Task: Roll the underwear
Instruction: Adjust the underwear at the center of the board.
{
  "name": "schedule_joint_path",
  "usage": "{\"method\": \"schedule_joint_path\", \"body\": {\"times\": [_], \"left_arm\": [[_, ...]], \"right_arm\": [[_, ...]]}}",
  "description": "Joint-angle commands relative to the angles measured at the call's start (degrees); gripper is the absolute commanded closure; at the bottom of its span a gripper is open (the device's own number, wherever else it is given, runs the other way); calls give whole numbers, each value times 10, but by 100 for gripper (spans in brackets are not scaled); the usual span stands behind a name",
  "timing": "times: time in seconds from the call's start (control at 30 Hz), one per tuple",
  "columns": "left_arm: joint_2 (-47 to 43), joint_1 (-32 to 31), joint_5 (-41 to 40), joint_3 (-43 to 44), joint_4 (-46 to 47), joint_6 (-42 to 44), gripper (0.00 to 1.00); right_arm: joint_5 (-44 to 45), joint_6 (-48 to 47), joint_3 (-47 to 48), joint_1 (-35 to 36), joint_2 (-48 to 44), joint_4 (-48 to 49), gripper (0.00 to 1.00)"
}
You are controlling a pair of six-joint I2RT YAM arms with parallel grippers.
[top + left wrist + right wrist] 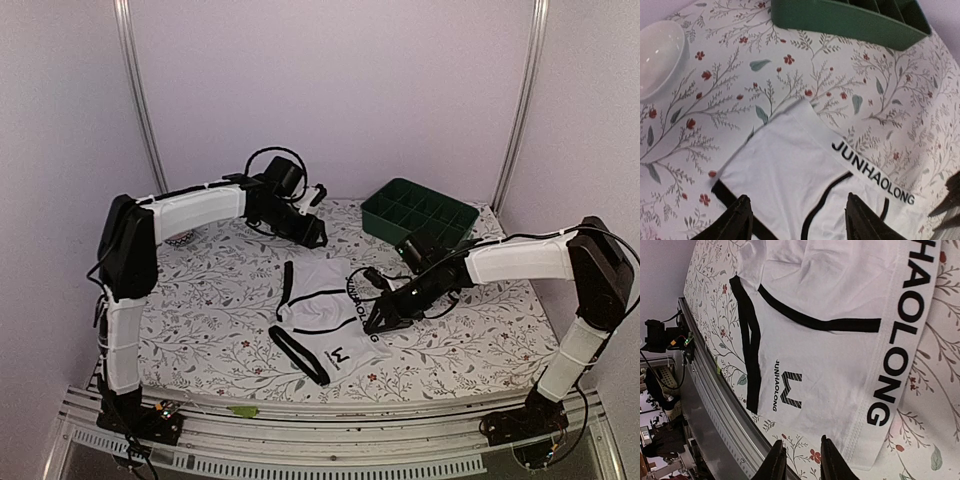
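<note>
The underwear point(320, 305) lies spread flat mid-table: white briefs with black edge stripes and a white waistband lettered "JUNHAOLONG" in black. My left gripper point(314, 238) hovers over its far edge. In the left wrist view this gripper point(800, 221) is open wide above the white cloth point(785, 170), nothing between its fingers. My right gripper point(376, 318) sits at the waistband's right end. In the right wrist view it point(801, 465) is open by a narrow gap just off the hem of the underwear point(830, 365), with only tablecloth showing between the fingers.
A green compartment tray point(420, 213) stands at the back right, just behind the right arm. A small white bowl point(660, 55) sits at the back left, near the left arm. The table's metal front rail point(715, 405) runs close to the underwear's near edge.
</note>
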Motion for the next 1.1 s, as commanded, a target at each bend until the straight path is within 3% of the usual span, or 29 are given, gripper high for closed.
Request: {"method": "schedule_joint_path", "body": {"times": [0.0,0.2,0.37,0.67,0.8,1.07], "left_arm": [[-149,-3,62,-202,17,4,36],[-318,-38,115,-440,71,-15,40],[-373,-68,120,-527,71,-23,42],[-394,-100,149,-596,89,-66,43],[-394,-106,154,-616,116,-112,41],[-351,-129,170,-609,141,-147,44]], "right_arm": [[28,-27,21,37,20,-15,75],[51,-23,46,56,92,-16,75],[50,-28,49,88,129,-14,75],[-12,3,44,136,131,26,74],[2,14,31,136,93,32,68],[37,53,-30,136,15,41,67]]}}
